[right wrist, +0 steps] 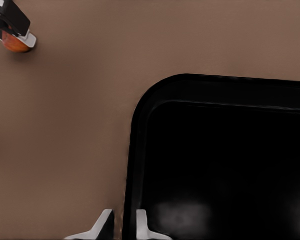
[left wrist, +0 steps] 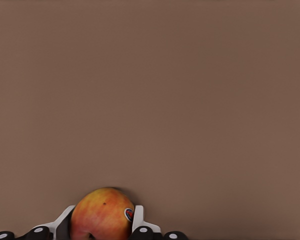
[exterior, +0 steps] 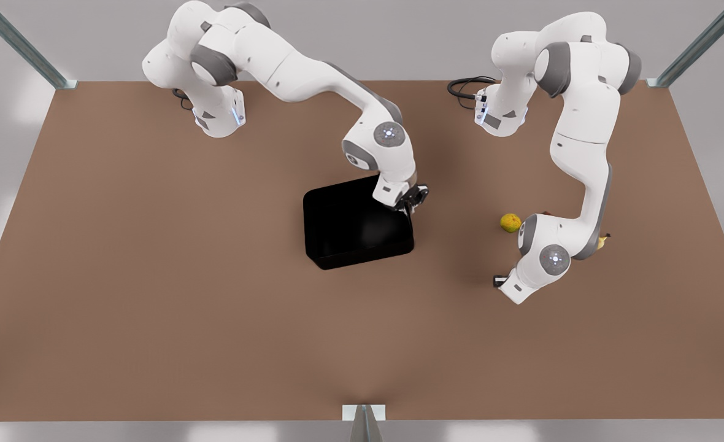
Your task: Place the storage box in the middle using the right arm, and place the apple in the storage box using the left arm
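Currently we see the storage box mid-table, its wall pinched between the right gripper's fingers at one corner. Well apart from it, we log the left gripper closed around the apple, fingers touching both flanks.

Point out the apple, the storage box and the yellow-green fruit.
apple [left wrist: 101, 214]: left wrist view, its skin between the tool's fingers.
storage box [exterior: 356, 224]: front view, its floor.
yellow-green fruit [exterior: 510, 222]: front view, its middle.
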